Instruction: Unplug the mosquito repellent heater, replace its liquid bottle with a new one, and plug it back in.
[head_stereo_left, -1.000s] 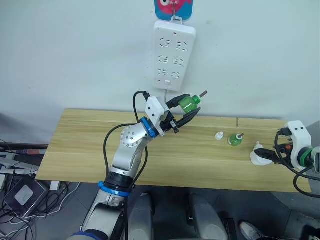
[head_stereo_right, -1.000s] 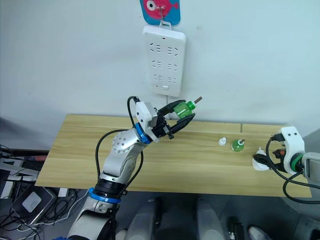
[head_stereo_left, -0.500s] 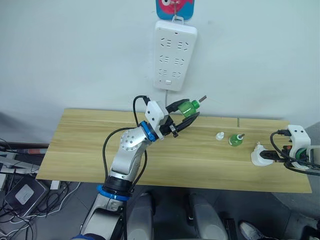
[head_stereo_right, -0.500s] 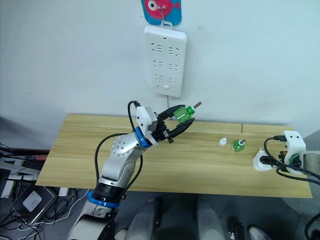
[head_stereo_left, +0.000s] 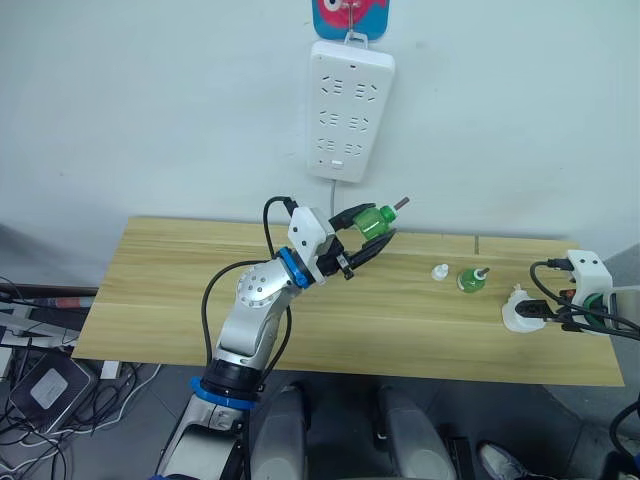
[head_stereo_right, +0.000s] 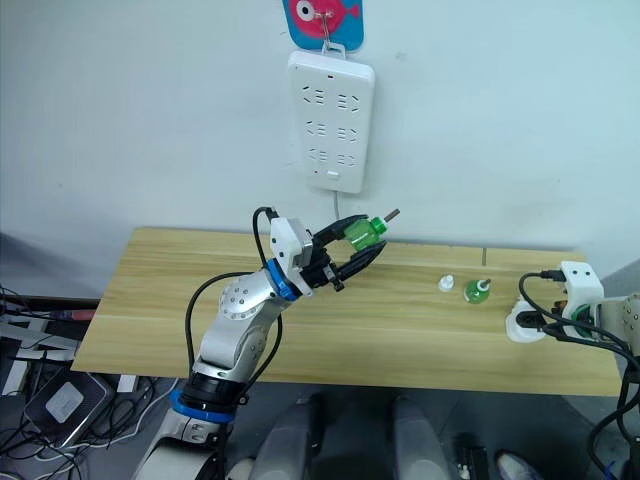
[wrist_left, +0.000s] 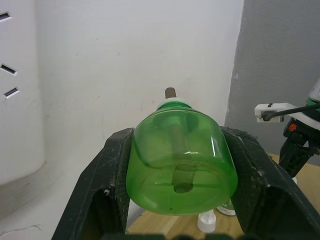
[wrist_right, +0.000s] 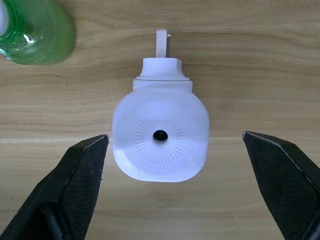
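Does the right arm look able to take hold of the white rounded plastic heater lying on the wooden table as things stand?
Probably yes. The right end effector is open, with the white rounded plastic heater lying between its black fingers on the wooden table, and nothing blocks the way. The green bottle sits apart.

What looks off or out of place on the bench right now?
Nothing spilled or damaged. The heater lies unplugged on the table between the open right gripper fingers; a small white cap sits loose beside the green bottle.
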